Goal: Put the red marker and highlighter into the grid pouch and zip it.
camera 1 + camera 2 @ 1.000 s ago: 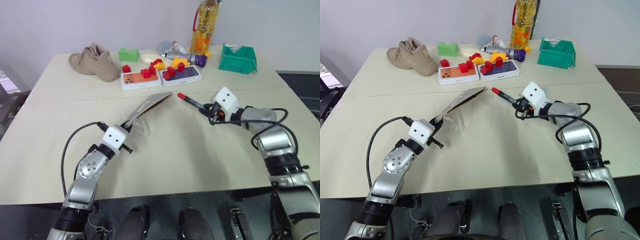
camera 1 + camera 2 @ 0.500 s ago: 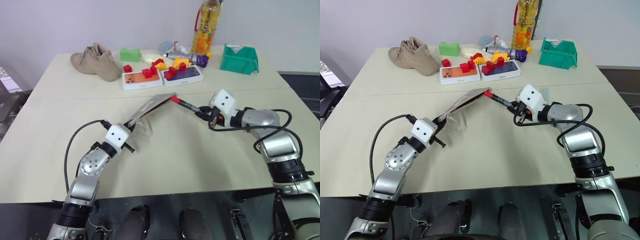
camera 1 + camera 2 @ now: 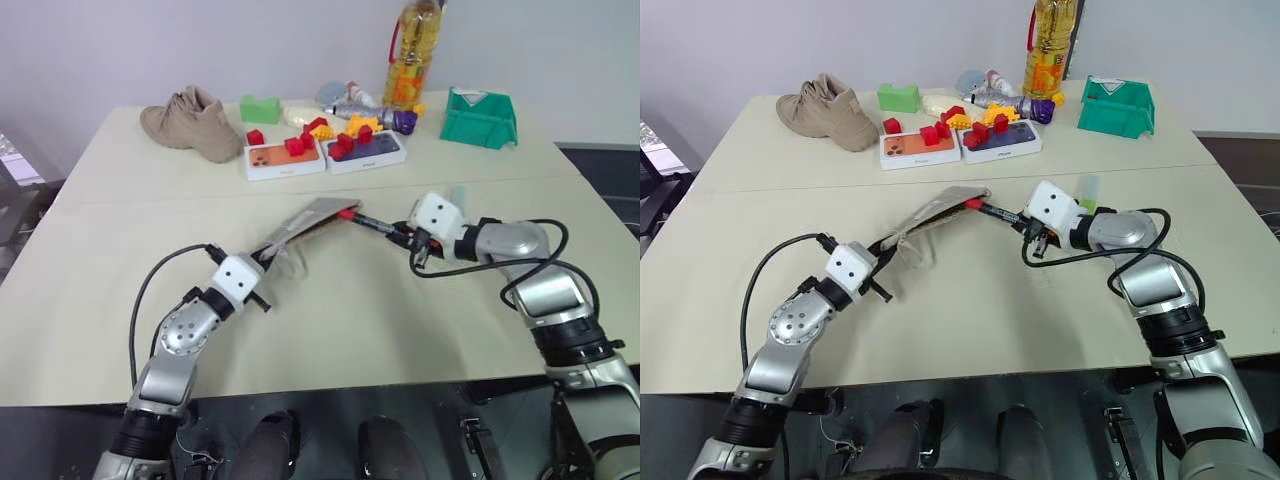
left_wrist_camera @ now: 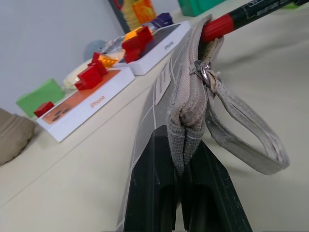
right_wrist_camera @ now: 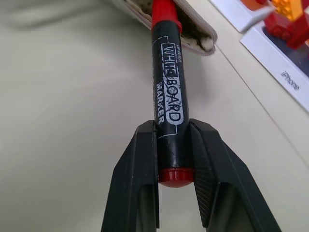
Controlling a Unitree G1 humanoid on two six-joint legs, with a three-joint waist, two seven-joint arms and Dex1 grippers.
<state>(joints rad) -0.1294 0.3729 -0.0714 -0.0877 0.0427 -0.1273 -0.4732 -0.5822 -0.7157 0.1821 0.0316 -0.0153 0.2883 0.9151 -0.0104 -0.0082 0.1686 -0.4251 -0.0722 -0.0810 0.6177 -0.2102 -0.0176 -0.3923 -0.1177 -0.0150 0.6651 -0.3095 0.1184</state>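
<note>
At table centre-left, left gripper (image 4: 182, 191) pinched tight on near end of grid pouch (image 3: 300, 222), pouch raised off table (image 3: 330, 330), red marker (image 5: 166, 99) tip-first in its far open mouth, right gripper (image 5: 174, 169) clamped around marker's rear, highlighter (image 3: 1089, 191) lying just beyond right wrist.

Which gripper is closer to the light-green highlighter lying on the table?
Right. The right gripper, holding the red marker, sits just in front of the light-green highlighter. The left gripper, clamped on the grey grid pouch, is far across the table.
</note>
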